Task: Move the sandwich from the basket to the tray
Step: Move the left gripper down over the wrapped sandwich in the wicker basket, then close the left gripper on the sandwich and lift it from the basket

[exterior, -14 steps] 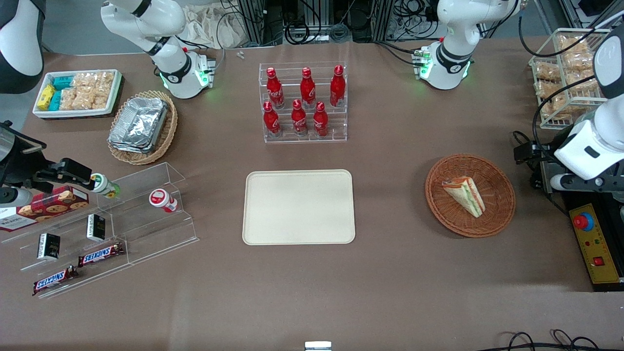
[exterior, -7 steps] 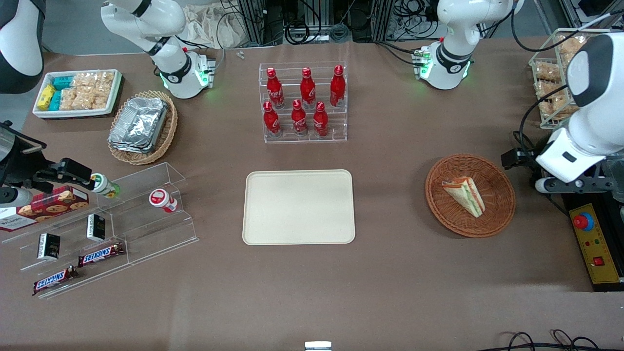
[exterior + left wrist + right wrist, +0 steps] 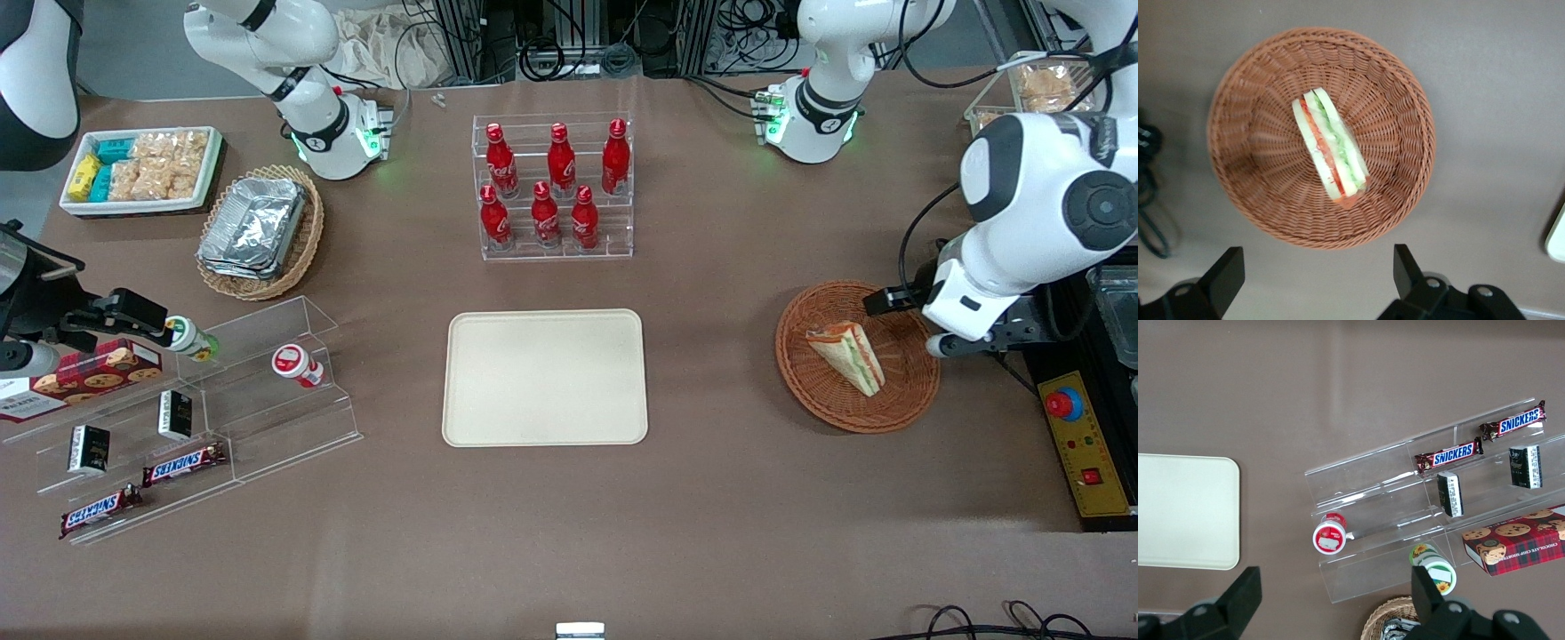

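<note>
One sandwich [image 3: 845, 356] to shift, and we judge the job at its opening step: the approach, with nothing grasped yet. Working from the front camera's edge outward, the tray [image 3: 544, 377] sits mid-table, bare, with the basket [image 3: 857, 356] at its 3 o'clock, well apart, toward the working arm's end. The wedge lies on its side in the basket's middle, its long axis running roughly 11 to 5 o'clock on the basket's face in the front view, white bread outside, green and red layers showing along the edge. Our gripper [image 3: 1318, 273] hangs above the basket's back-right rim, off-centre from the sandwich; its fingers [image 3: 1223, 277] stand wide apart with nothing between them. Next move, as we read it: centre over the wedge, turn the wrist so the fingers straddle the two bread faces across the thin way, then descend. Farther out stands a rack of red bottles [image 3: 553, 185], clear of the likely carry path.
</note>
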`<state>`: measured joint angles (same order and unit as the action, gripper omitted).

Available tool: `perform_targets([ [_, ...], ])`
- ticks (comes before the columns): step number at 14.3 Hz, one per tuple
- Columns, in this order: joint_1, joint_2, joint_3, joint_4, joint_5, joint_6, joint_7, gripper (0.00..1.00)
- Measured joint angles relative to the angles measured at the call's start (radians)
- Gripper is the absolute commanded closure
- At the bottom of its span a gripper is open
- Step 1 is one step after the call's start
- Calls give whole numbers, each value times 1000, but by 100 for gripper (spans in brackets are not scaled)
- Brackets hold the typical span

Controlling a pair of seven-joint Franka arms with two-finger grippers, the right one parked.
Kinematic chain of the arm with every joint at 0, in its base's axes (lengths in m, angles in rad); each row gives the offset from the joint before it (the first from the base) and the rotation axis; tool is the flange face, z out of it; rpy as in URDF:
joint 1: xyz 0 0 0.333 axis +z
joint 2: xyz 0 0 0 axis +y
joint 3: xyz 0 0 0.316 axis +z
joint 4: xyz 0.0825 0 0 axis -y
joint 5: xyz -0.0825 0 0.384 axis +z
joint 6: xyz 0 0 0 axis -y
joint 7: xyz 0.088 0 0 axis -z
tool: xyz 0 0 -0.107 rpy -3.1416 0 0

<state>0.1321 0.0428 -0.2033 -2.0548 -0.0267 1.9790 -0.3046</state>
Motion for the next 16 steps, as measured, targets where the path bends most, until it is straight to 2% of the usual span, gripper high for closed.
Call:
perform_targets([
  [9, 3, 51, 2, -155, -9, 278, -362, 1],
  [16, 4, 131, 4, -194, -9, 415, -427, 5],
])
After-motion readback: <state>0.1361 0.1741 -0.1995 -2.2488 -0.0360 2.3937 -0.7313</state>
